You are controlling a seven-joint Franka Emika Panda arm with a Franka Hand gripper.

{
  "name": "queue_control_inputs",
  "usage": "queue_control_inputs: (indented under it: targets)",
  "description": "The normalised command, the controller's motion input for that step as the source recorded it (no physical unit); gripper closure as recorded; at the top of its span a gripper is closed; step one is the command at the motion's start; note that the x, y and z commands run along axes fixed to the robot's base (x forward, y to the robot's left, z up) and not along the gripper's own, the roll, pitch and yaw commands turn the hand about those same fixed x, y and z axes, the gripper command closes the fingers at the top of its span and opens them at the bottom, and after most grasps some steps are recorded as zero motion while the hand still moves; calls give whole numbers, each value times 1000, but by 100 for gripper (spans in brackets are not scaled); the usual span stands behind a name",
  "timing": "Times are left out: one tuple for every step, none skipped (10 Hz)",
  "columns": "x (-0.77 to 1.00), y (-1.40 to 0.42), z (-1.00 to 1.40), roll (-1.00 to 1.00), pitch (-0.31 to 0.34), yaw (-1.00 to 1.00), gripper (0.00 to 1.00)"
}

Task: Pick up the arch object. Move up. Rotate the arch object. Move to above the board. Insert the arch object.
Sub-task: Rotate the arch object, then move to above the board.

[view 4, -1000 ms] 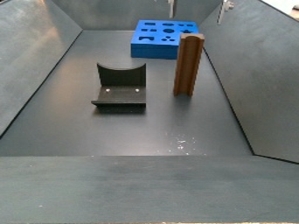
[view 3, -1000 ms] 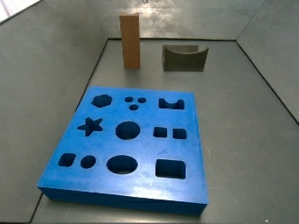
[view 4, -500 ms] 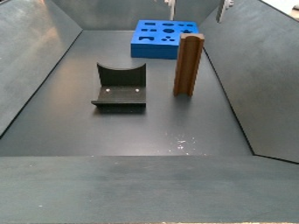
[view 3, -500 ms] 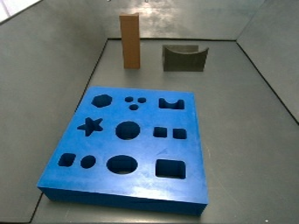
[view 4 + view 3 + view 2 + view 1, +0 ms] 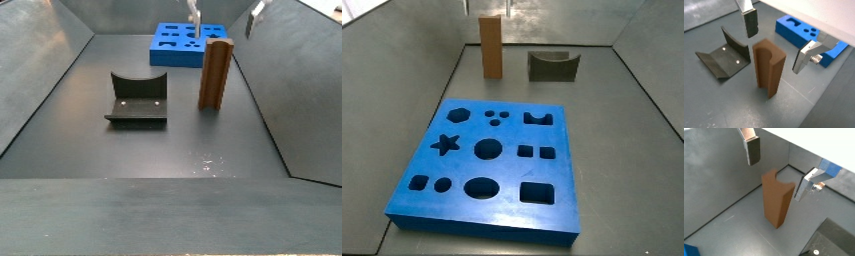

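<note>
Straddling the upright arch object (image 5: 769,67), claw (image 5: 776,40) spread, untouching.

1. The claw (image 5: 774,42) hangs above the arch (image 5: 769,67), jaws spread wide, with clear gaps on both sides of the block.
2. The grey block (image 5: 136,98) stands at the arch's 9 o'clock in a side view, apart from it.
3. The board (image 5: 486,167) lies well apart, with bare floor between.

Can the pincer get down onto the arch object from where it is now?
Probably yes. The pincer hangs open above the upright arch object, a finger to each side, with nothing between. The fixture stands clear beside it.
</note>
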Motion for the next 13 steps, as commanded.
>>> queue_control_inputs:
  targets:
    - [33, 1, -852, 8, -27, 37, 0]
    - [18, 0, -642, 11, -42, 37, 0]
    - [14, -1, -434, 13, -54, 36, 0]
    - [15, -1, -282, 14, -58, 36, 0]
    - [0, 0, 0, 14, -55, 35, 100]
    - [-45, -114, 1000, -114, -325, -110, 100]
    - [-46, -115, 1000, -114, -321, -110, 100]
    - [-60, -107, 1000, -121, -253, -88, 100]
    - [-56, -99, 1000, -127, -187, -66, 100]
    - [-51, -93, 1000, -135, -83, -45, 100]
    - [-49, -88, 1000, -141, -21, -35, 100]
    - [-45, -82, 1000, -141, 12, -26, 100]
    - [-44, -79, 1000, -140, 23, -23, 100]
